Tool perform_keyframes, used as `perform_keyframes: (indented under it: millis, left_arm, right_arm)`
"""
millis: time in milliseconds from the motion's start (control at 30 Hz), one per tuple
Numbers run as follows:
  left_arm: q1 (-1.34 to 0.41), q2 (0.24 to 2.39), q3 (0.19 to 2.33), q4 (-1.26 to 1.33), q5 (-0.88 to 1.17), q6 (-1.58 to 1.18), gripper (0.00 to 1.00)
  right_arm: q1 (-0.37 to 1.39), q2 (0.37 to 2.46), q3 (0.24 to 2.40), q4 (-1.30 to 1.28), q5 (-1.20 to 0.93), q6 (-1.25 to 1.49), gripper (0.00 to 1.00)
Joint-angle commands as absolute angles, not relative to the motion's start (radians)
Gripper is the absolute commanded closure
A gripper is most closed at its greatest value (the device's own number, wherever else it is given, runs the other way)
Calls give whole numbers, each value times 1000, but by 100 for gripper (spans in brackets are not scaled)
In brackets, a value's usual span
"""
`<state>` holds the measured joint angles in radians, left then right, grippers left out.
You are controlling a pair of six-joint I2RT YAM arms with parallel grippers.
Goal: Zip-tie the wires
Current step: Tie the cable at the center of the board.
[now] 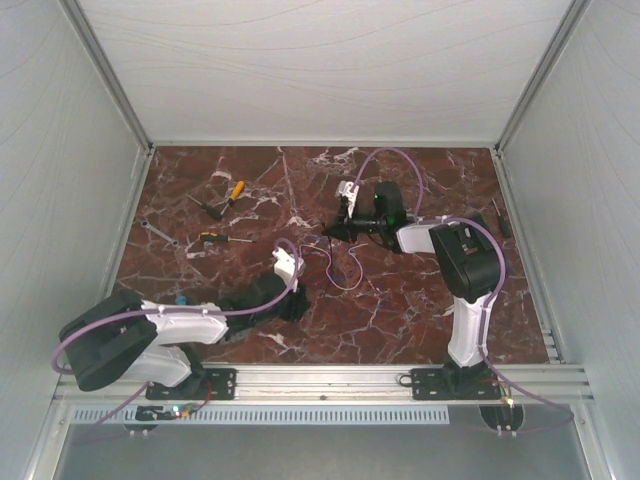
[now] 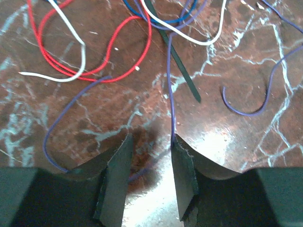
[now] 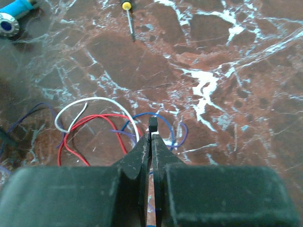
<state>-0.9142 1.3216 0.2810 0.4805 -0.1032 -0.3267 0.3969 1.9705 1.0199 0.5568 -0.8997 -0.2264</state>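
The wires (image 1: 340,268) lie in loose red, white, blue and purple loops on the marble table, between the two grippers. My right gripper (image 3: 152,137) is shut on a black zip tie, whose small square head (image 3: 152,124) sticks out past the fingertips just above the wire loops (image 3: 99,127). In the left wrist view the zip tie's strap (image 2: 182,66) slants down across the wires (image 2: 94,52). My left gripper (image 2: 150,144) is open and low over the table. A thin purple strand (image 2: 170,85) runs down to its right finger and touches the inner edge.
Yellow-handled tools (image 1: 232,192) and a small screwdriver (image 1: 212,238) lie at the back left, with a metal wrench (image 1: 158,233) further left. A dark tool (image 1: 500,218) lies at the right edge. Enclosure walls stand on three sides of the table.
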Motion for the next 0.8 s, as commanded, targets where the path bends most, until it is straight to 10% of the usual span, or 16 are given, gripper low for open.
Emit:
perform_keyframes:
  millis: [0, 400, 767]
  left_arm:
    - [-884, 1329, 326, 568, -119, -267, 61]
    - [-879, 1343, 268, 665, -13, -179, 60]
    - [-956, 1321, 38, 1100, 81, 96, 40]
  right_arm:
    - [406, 1937, 994, 617, -978, -184, 100]
    - [408, 1909, 878, 737, -992, -21, 100]
    - [409, 1904, 761, 916, -957, 156, 100]
